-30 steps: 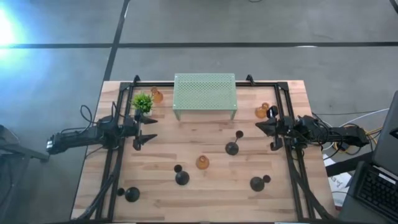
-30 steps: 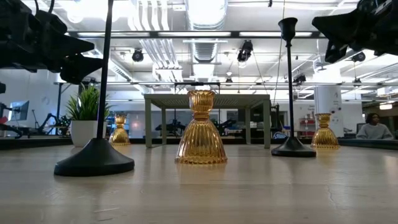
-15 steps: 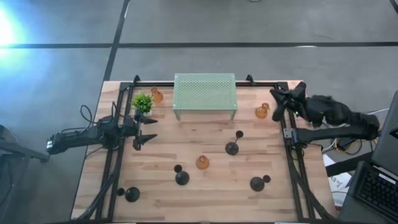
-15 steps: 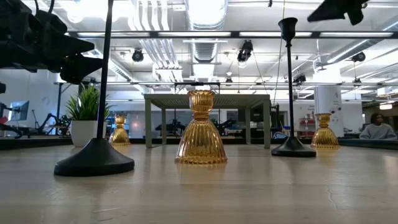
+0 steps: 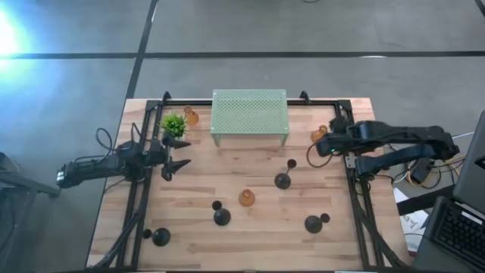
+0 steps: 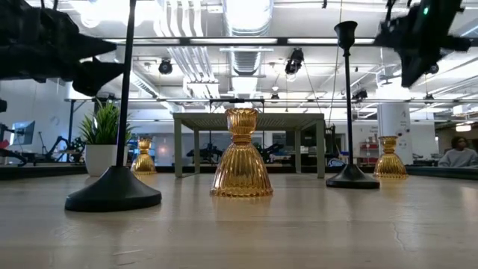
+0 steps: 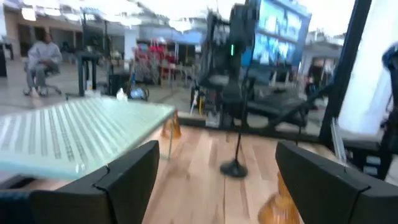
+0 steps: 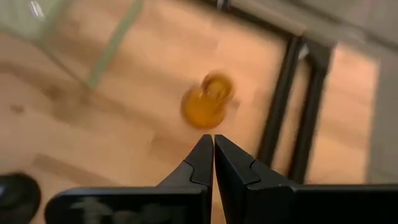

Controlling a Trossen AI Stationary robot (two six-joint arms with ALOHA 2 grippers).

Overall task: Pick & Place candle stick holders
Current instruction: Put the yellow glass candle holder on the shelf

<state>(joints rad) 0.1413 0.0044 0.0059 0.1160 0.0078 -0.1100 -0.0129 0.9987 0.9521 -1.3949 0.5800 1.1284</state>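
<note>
The right gripper [image 5: 312, 149] hangs over the far right part of the tabletop [image 5: 250, 243], and the amber holder [image 8: 207, 99] it seems meant for stands just ahead of its fingertips and below them, upright on its wide base with its axis vertical, near the black frame rail [image 8: 283, 106]. In the right wrist view the two fingers [image 8: 202, 163] are pressed tip to tip with nothing between them, so the gripper is closed and empty; my guess is that it must open before it can drop around the holder's narrow neck. The right arm is plainly the nearer one to this piece. The left gripper [image 5: 182, 154] waits at the left side, fingers spread wide and holding nothing, with the plant [image 5: 173, 123] and another amber holder [image 5: 191, 117] just beyond it by the green stand [image 5: 249, 114]. A third amber holder [image 5: 246, 198] and the four black holders, among them one [image 5: 283, 180] out toward mid-table, stand well apart from both grippers.
</note>
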